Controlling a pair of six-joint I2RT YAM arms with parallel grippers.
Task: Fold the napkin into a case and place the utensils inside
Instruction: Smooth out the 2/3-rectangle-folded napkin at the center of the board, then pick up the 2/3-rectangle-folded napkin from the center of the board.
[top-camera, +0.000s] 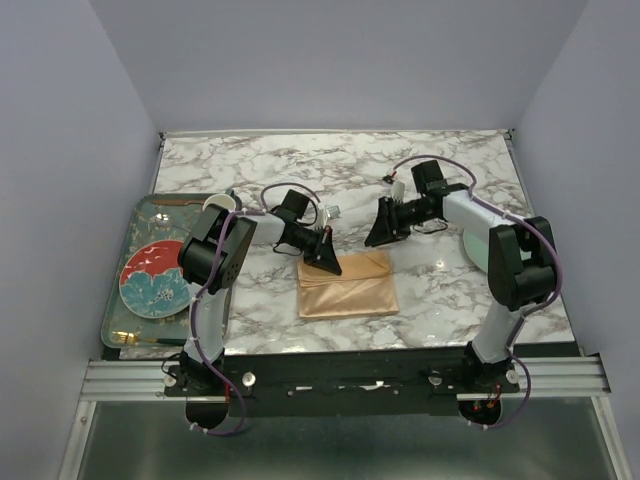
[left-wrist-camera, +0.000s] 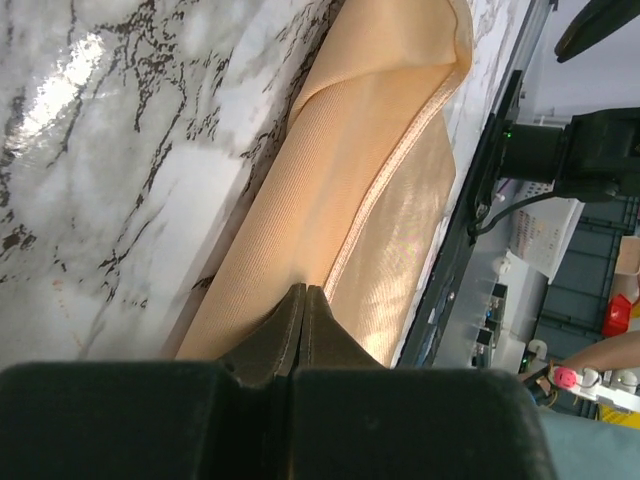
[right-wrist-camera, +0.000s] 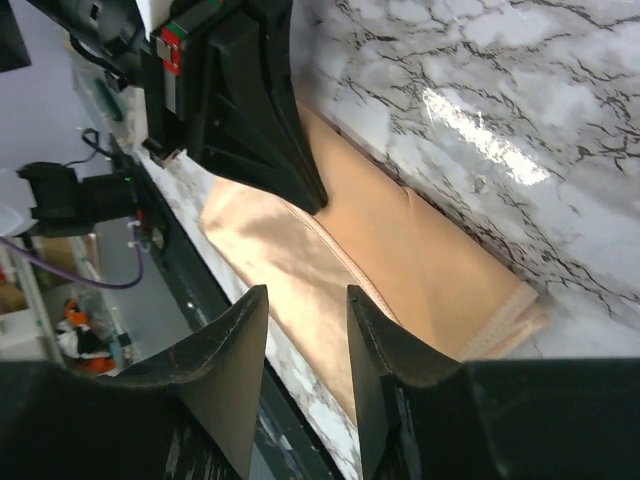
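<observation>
Pressed-together black fingers of the left gripper (left-wrist-camera: 303, 292) touch the folded napkin (left-wrist-camera: 370, 160) at its hemmed edge; whether cloth is pinched between them cannot be told. The right gripper (right-wrist-camera: 305, 300) hovers partly open above the napkin's far right corner, holding nothing. The napkin lies mid-table on the marble table (top-camera: 300, 170). At left, the tray (top-camera: 112, 300) holds a red plate (top-camera: 150, 285) and, along its near edge, one utensil, with another along its far edge.
</observation>
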